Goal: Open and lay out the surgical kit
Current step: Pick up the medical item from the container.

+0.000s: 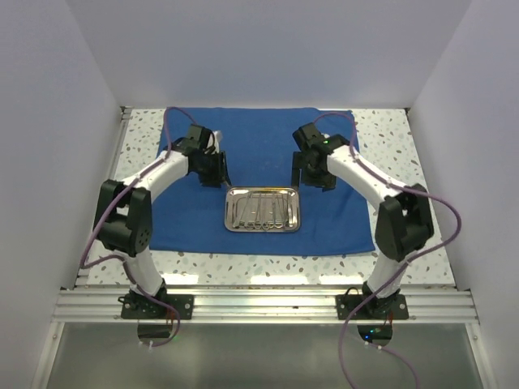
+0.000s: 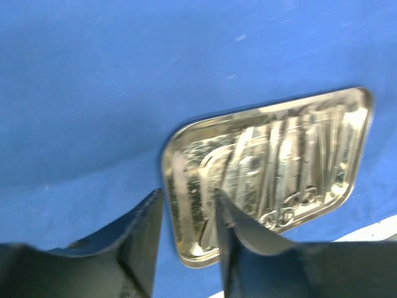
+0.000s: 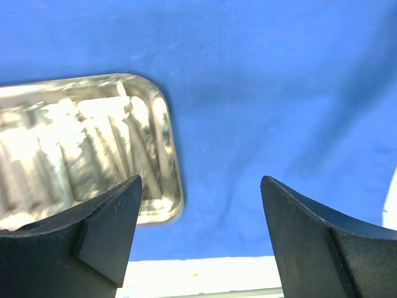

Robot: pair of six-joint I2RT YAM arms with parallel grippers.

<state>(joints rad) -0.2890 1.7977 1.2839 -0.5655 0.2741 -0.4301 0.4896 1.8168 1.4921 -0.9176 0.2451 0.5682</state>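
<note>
1. surgical kit: tray (image 1: 229,212) sits mid cloth (image 1: 259,134), which is spread flat; instruments (image 1: 261,208) inside.
2. left gripper (image 2: 186,195) and right gripper (image 3: 200,181) both open, empty, flanking the tray.
3. next, probably: pinch one instrument mid-shaft, don't nudge the tray.

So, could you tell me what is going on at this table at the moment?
Two robot arms are laying out a surgical kit. The royal-blue cloth wrap is spread flat on the table. The steel tray sits on it toward the near edge, with slim silver instruments lying inside. The left pincer hovers open by the tray's far left corner, and the right pincer hovers wide open by its far right corner. Neither holds anything.
</note>
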